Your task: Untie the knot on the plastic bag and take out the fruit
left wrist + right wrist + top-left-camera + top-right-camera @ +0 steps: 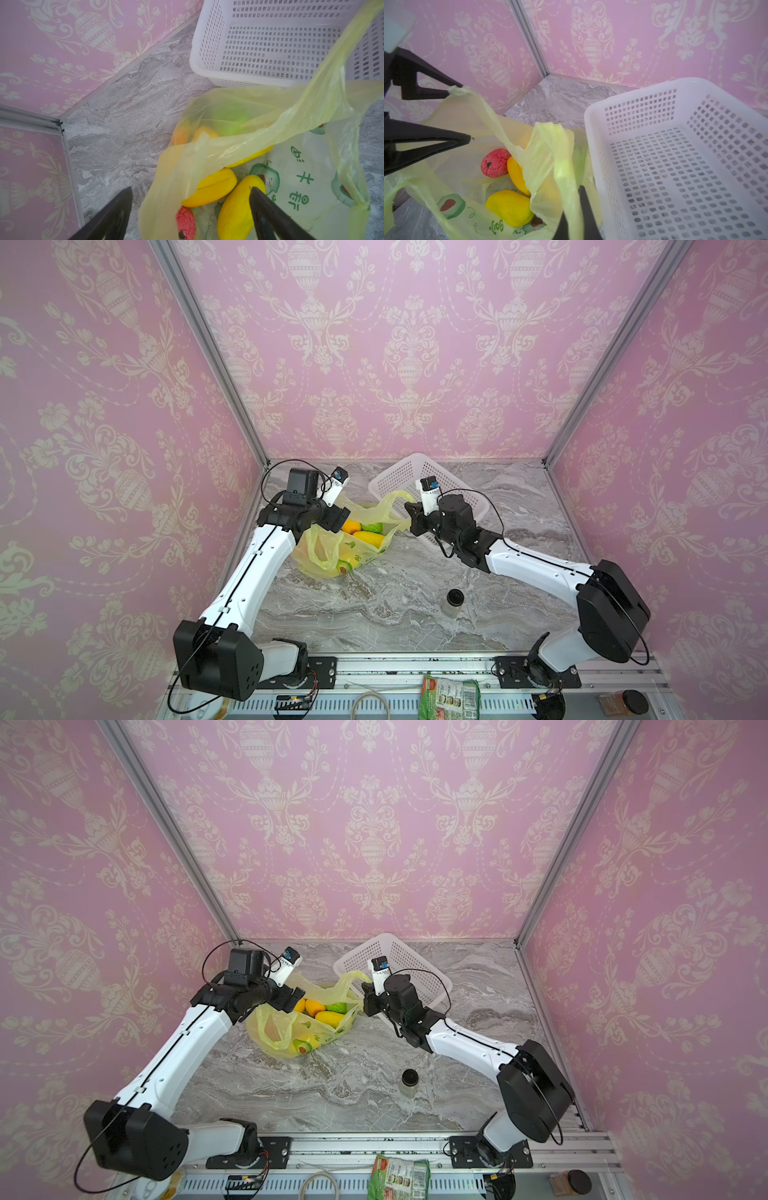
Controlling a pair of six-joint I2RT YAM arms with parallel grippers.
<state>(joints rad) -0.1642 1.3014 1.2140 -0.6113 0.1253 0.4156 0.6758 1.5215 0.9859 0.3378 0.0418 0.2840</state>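
Nearest: green snack packet point(449, 697) on the front rail, off the surface point(374, 614). Further in, small black-lidded jar point(455, 602) upright, well apart from the work.

Mid-surface: plastic bag point(322, 551) slumped, mouth gaping. Handle strips apart, nothing tied between them. Fruit point(365, 537) inside: elongated yellow pieces, a green one, a pink round point(495, 163). None out yet.

Left gripper point(191, 189): jaws spread wide, straddling the bag rim, one finger outside the film, the other over a yellow piece point(239, 207). Nothing gripped.

Right gripper point(410, 517): jaws closed on one handle strip point(564, 176), strip raised and taut, holding the mouth up.

Farthest: white perforated basket point(399, 472), nothing in it, just beside the bag.

Handling, judged: film thin, limp, slick, likely to tear under a sharp pull. Best held by a bunched strip or rim fold, not the wall. Fruit light, smooth, prone to roll. Best pinched across the narrow waist, clear of the film.
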